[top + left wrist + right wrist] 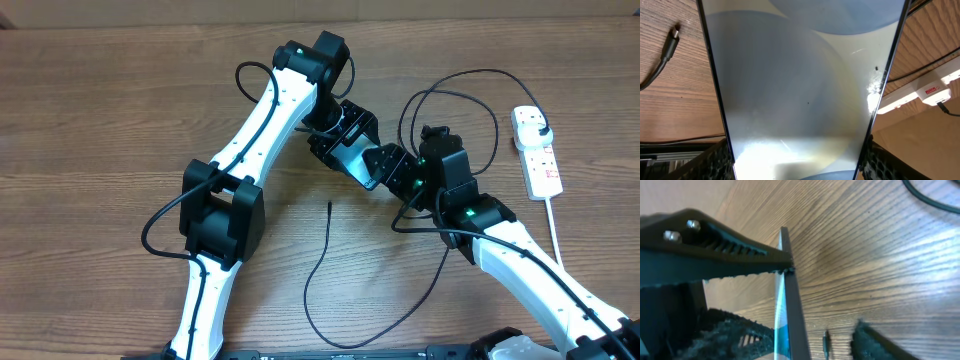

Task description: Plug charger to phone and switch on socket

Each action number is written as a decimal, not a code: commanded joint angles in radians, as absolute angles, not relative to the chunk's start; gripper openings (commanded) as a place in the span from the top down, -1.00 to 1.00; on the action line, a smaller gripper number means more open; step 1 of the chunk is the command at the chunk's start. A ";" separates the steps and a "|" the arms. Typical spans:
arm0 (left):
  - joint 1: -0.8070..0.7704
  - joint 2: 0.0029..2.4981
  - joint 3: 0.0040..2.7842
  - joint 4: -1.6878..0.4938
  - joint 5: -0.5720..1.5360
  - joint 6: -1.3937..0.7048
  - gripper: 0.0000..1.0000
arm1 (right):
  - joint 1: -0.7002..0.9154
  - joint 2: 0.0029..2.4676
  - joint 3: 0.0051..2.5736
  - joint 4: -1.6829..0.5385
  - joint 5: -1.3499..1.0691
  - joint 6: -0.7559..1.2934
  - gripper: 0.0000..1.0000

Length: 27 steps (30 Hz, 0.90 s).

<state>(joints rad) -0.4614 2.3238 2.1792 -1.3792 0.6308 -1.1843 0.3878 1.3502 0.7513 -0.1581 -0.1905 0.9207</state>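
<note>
Left fingers [715,162] press on both long edges of the phone [800,90], so the left gripper [797,161] is clamped on it. The phone is lifted off the wooden table [100,120] and fills the left wrist view, its pale blue screen facing that camera.

From overhead, the left arm [255,125] rises from the near edge, reaches toward the far side, then folds at its wrist back toward the middle. The left gripper [345,140] holds the phone [362,165] there, tilted.

The right arm [520,255] comes in from the near right corner and angles toward the same spot. The right gripper [395,170] meets the phone's other end. In the right wrist view the phone [789,310] appears edge-on. One ridged finger [715,255] touches its tip to the phone's upper corner, while the other finger [875,340] sits apart from it with bare table between. The right gripper [825,297] is therefore spread, not closed.

The charger [318,260] lies slack on the table in a long curve near the middle. Its connector tip [330,205] rests on the wood just beside the grippers, held by neither and apart from the phone. The plug head [537,125] sits in the far end of the socket [537,150], which lies at the right side, well apart from the phone. Switch position is too small to tell.
</note>
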 commanded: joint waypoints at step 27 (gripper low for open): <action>-0.519 2.321 2.202 -1.371 0.647 -1.242 0.92 | 0.393 1.351 0.765 -0.168 -0.147 0.917 0.21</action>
<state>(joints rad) -0.5095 2.3238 2.1792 -1.3712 0.6308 -1.2285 0.3878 1.3502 0.7513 -0.1703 -0.1646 0.9165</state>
